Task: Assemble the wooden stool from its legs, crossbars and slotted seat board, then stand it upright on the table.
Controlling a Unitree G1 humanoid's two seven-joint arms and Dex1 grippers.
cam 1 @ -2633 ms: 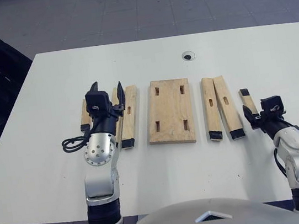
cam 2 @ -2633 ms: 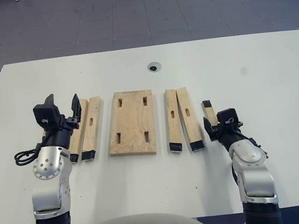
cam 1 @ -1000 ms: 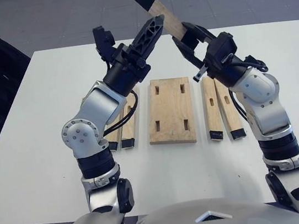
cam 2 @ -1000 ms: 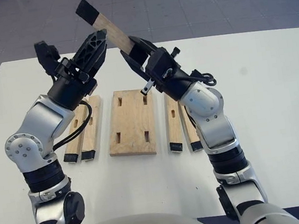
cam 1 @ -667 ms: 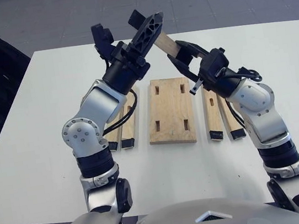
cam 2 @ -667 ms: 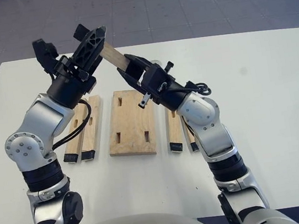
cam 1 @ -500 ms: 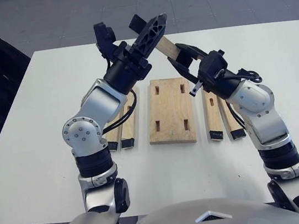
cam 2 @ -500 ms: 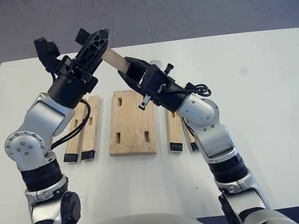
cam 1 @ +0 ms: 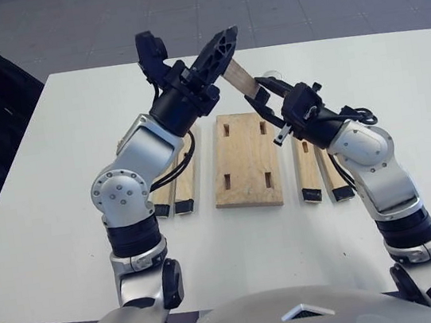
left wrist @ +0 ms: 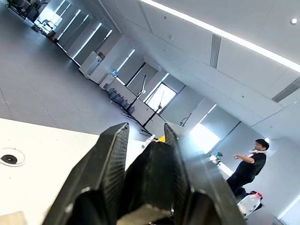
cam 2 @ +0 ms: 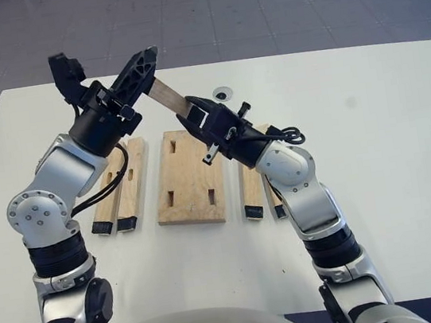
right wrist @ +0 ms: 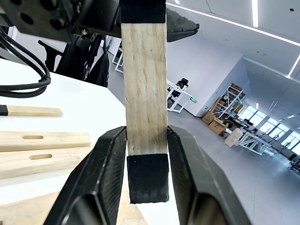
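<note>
White tabletop [cam 1: 398, 87] fills the head views, with the seat board [cam 1: 244, 165] flat at its centre, the left pair of legs [cam 1: 187, 173] at its 9 o'clock and the right pair of legs [cam 1: 306, 166] at its 3 o'clock. Both arms are raised over the board's 12 o'clock edge. A few seconds ago both grippers sat low by the parts, and since then the right gripper [cam 1: 264, 97] has carried a crossbar [cam 1: 241, 79] up from the 3 o'clock side and slid its upper tip into the left gripper [cam 1: 220, 48]. The left wrist view, looking out into a long hall, shows that black tip [left wrist: 152, 173] wedged between the fingers [left wrist: 112, 154], which seem pressed against both its sides. The right wrist view shows the right gripper pinching the bar [right wrist: 144, 79] just above its lower black end. This looks like a handover or a regrip; every slot in the board is empty, so assembly has barely begun.
</note>
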